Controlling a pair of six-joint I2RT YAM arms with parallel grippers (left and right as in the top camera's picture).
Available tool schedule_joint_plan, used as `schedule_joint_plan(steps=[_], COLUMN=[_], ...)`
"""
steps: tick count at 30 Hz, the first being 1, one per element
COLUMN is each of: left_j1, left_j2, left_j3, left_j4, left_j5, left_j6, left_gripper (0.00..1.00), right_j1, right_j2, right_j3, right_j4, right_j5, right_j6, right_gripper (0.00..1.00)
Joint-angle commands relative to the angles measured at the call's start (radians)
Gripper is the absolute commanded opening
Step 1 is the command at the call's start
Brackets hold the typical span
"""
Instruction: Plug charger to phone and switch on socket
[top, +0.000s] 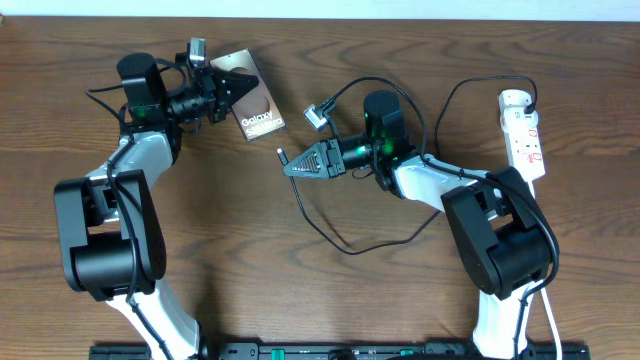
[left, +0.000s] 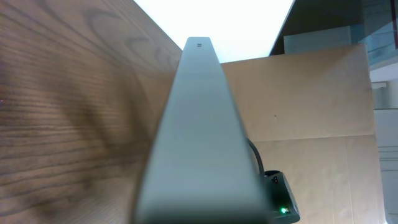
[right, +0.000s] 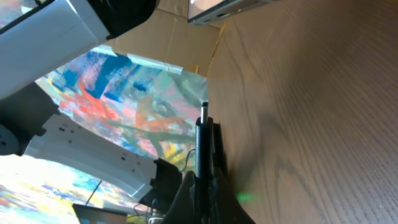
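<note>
Overhead, the left hand (top: 222, 88) was clamped on one end of the phone (top: 258, 108), which was held at about 11 o'clock above the table (top: 300, 310), tilted, its white "Galaxy" lettering facing up. From the left wrist the phone (left: 199, 124) showed edge-on, a long grey strip running straight up the middle of the view above the wood grain. Near the table's centre the right hand (top: 292, 164) was closed narrowly on the charger (top: 350, 251), with the small connector tip (top: 281, 155) poking out toward 10 o'clock, aimed at the phone but well apart from it. The right wrist view had that black tip (right: 203, 127) standing up between the fingers. Behind the hand the thin black cable looped loosely over the table toward 5 o'clock. The socket (top: 524, 130), a white power strip with red marks, lay at 2 o'clock, far from both hands.
</note>
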Motion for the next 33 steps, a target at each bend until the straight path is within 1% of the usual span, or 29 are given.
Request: schedule_joint_plan(steps=[1,7,11,15,24,28,33], left_j1=[0.011,0.032,0.043,0.044,0.043,0.042,0.040], left_j2=[-0.002,-0.002,-0.002,-0.002,-0.002,-0.002,-0.002], left_j3=[0.018,0.018,0.018,0.018,0.018,0.018,0.018], left_j4=[0.013,0.013,0.013,0.043,0.069,0.109,0.111], left_j5=[0.027,0.027,0.027,0.027,0.032,0.054,0.060], left_j6=[-0.013,-0.013,-0.012,-0.013,-0.008,-0.009,-0.008], left_gripper=[0.07,0.07,0.07,0.07,0.07,0.07,0.07], right_j1=[-0.008,-0.019,-0.020,-0.010,-0.008,-0.008,-0.005], right_j2=[0.017,0.083,0.127,0.132,0.142,0.142,0.142], right_j3=[0.006,0.006,0.009,0.009,0.011,0.020,0.048], right_j4=[0.006,0.047,0.172,0.285,0.297,0.298,0.298], right_j5=[-0.026,-0.041,-0.067,-0.057,-0.048,-0.048,-0.048], right_j6=[0.002,0.012,0.087,0.103,0.105,0.123,0.142], right_gripper=[0.01,0.01,0.01,0.01,0.01,0.01,0.01])
